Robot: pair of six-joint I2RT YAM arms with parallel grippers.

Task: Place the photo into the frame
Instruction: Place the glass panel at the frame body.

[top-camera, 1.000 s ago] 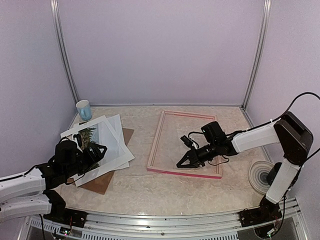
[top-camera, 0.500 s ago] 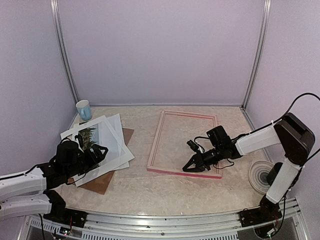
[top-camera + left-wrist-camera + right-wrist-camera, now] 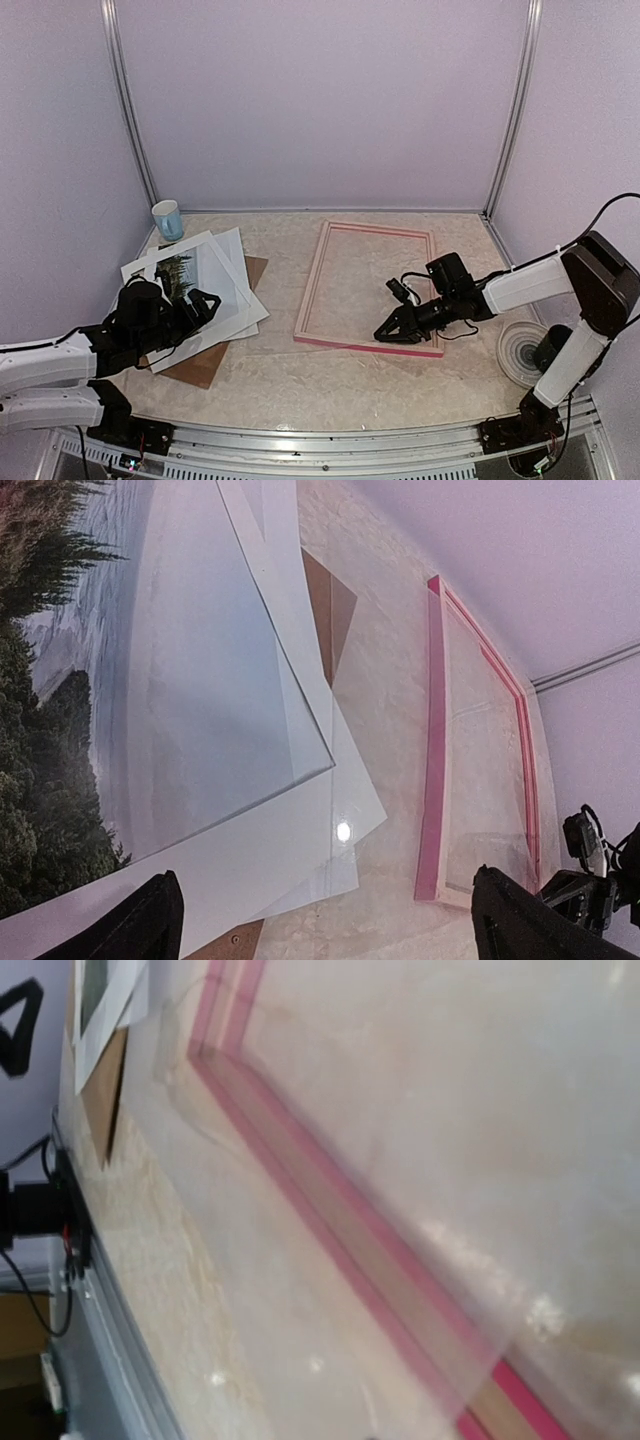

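The photo, a landscape print with dark trees and pale sky, lies in a stack of white sheets at the table's left. It fills the left of the left wrist view. My left gripper hovers over the stack's near right corner, open with nothing between its fingers. The pink frame lies flat mid-table. My right gripper sits low at the frame's near rail. Its fingers are out of the right wrist view. There a clear, glassy sheet overlaps the rail.
A white mat lies over the photo and a brown backing board under it. A pale blue cup stands at the back left. A round white disc sits at the near right. Walls close in the back and sides.
My right gripper has slid to the right along the frame's near rail. My left gripper has shifted slightly over the stack and stayed open.
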